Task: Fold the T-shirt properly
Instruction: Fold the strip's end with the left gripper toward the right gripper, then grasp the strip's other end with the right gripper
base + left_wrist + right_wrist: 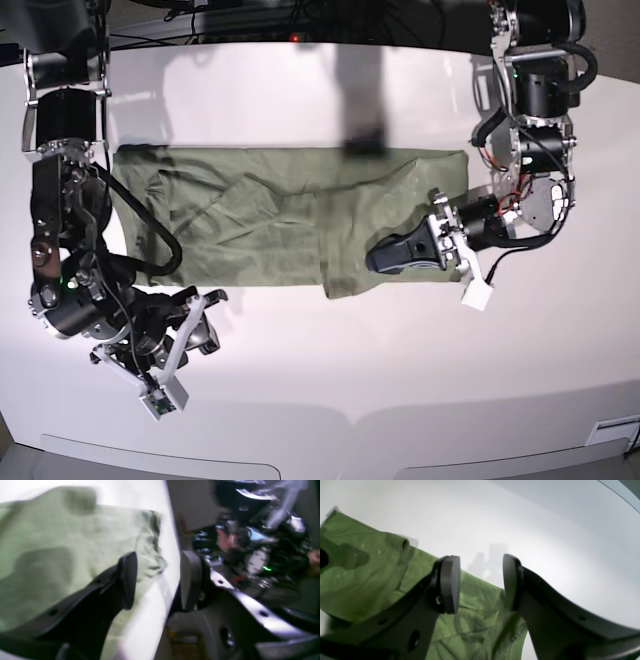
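Note:
The sage-green T-shirt (280, 220) lies spread and wrinkled across the white table (400, 380). My left gripper (376, 257) hovers over the shirt's lower right part, open and empty. In the blurred left wrist view its fingers (128, 580) stand apart, with the shirt (50, 550) to the left. My right gripper (212, 322) is open and empty, just off the shirt's lower left edge. In the right wrist view its fingers (450, 583) stand apart above the shirt's edge (370, 580). The neckline is not clear to see.
The table's far edge (300, 42) borders dark equipment and cables. In the left wrist view blurred dark clutter (250, 542) lies beyond the table edge. Bare white table (520, 517) stretches past the shirt in the right wrist view.

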